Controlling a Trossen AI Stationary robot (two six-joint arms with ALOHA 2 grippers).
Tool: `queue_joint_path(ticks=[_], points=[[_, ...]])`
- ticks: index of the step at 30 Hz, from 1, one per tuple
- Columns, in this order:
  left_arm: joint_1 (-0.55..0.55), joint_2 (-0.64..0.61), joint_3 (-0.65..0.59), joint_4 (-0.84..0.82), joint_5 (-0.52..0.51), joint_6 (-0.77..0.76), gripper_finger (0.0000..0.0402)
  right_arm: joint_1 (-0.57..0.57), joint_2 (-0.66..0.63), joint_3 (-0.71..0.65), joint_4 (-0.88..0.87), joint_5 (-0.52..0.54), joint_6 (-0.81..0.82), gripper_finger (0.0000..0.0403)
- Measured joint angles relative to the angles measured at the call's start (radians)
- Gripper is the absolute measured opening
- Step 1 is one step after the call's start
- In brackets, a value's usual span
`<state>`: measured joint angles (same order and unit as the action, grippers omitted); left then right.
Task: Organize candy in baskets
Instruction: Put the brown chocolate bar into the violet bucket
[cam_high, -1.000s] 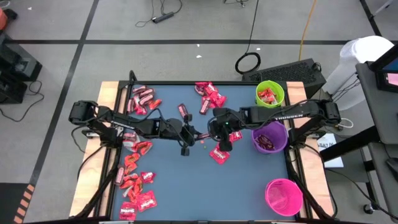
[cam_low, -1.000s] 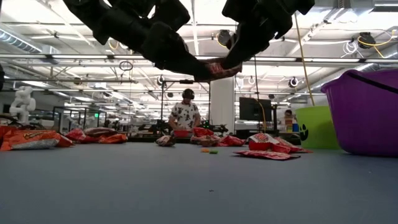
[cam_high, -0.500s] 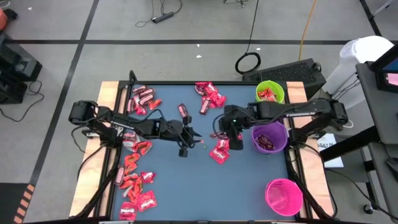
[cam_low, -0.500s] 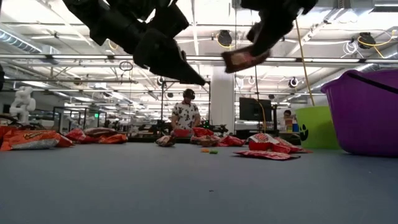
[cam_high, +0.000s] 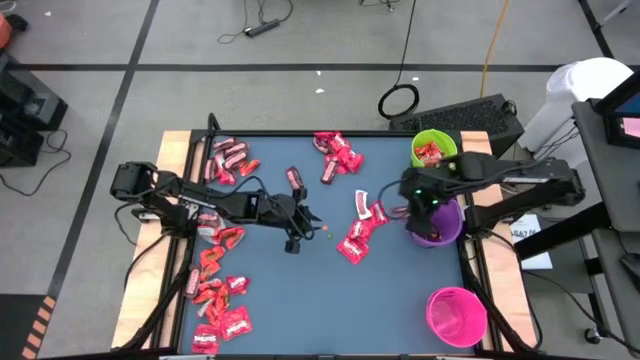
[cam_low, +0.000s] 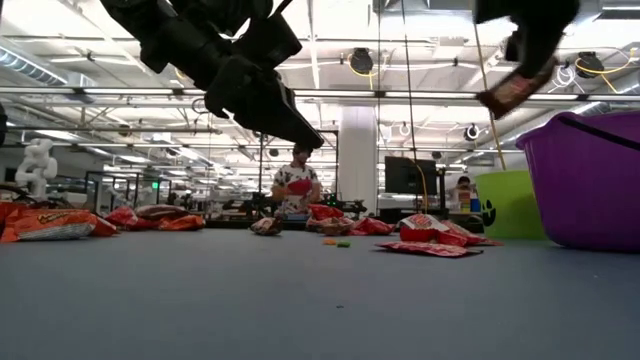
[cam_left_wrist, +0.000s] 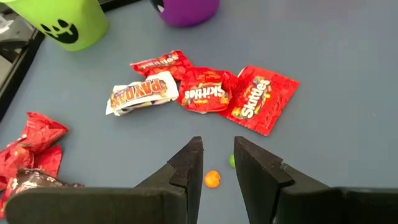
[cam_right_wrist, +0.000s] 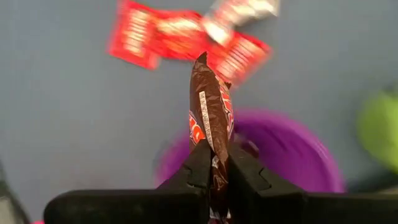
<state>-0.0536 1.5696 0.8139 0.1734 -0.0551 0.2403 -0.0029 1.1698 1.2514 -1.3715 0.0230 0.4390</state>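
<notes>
Your right gripper (cam_right_wrist: 212, 163) jaws pinch a dark maroon candy bar (cam_right_wrist: 210, 102) directly above the purple basket (cam_right_wrist: 292, 152), so release it there next, while your left gripper (cam_left_wrist: 217, 163) jaws hang narrowly parted above the desk (cam_left_wrist: 348, 124).

The right gripper (cam_low: 522, 72) hung high above the worktop (cam_low: 300, 300), pinching a dark candy (cam_low: 512, 90) just above the purple basket (cam_low: 585, 180). The green basket (cam_low: 510, 205) stood beyond. Well apart from it, the left gripper (cam_low: 290, 125) hovered, with red candies (cam_low: 430, 235) lying below and between them.
</notes>
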Motion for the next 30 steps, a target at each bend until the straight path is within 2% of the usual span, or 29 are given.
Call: queue_joint_path(ticks=[4,12,17,22,26,30], points=[[0.000,0.000,0.000,0.000,-0.001,-0.002,0.0098,0.006,-0.069,-0.019,-0.099,0.093,0.136,0.0020],[0.001,0.000,0.000,0.000,-0.002,-0.002,0.0098,0.024,-0.184,-0.209,-0.104,0.108,0.262,0.0027],[0.001,0.000,0.000,0.002,-0.002,0.002,0.0098,0.024,-0.207,-0.262,-0.097,0.104,0.280,0.0079],[0.001,0.000,0.000,0.019,-0.002,0.000,0.0098,0.024,-0.208,-0.194,-0.090,0.037,0.258,0.0144],[0.034,0.000,0.000,0.029,-0.007,-0.073,0.0100,0.024,-0.208,-0.114,0.048,0.057,0.199,0.0177],[0.083,0.000,0.000,-0.029,-0.024,-0.160,0.0126,0.024,-0.208,-0.097,0.303,0.135,0.011,0.0197]])
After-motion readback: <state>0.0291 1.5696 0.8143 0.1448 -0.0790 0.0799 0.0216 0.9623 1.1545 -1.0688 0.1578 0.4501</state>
